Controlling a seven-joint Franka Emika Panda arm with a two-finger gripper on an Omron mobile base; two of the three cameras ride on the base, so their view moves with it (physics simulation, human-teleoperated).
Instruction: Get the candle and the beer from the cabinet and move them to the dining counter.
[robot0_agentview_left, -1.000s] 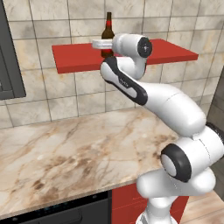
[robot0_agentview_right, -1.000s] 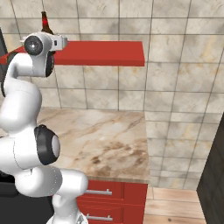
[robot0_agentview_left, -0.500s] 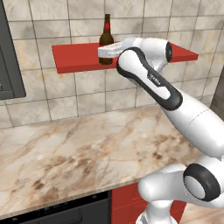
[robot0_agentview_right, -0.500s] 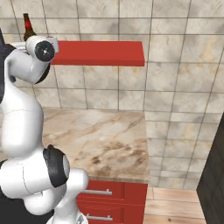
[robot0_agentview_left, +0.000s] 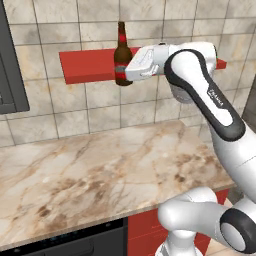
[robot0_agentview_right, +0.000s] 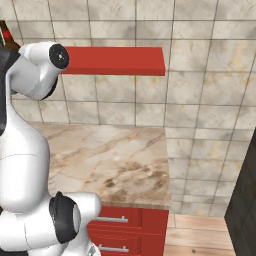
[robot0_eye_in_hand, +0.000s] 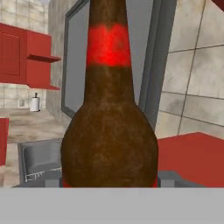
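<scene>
Now end effector (robot0_agentview_left: 121, 71) at beer (robot0_agentview_left: 122, 52) (cabinet (robot0_agentview_left: 90, 65) front edge); fingers hidden.

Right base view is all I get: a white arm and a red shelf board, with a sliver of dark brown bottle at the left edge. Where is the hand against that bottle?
Observer: In the left base view the gripper is level with the red label of the dark brown glass beer bottle.
Operator: Is the bottle upright?
Observer: Yes, it stands upright on the thin flat red shelf board.
Operator: Have the fingers closed on it?
Observer: Cannot tell. In the hand view the bottle covers the fingertips.
</scene>
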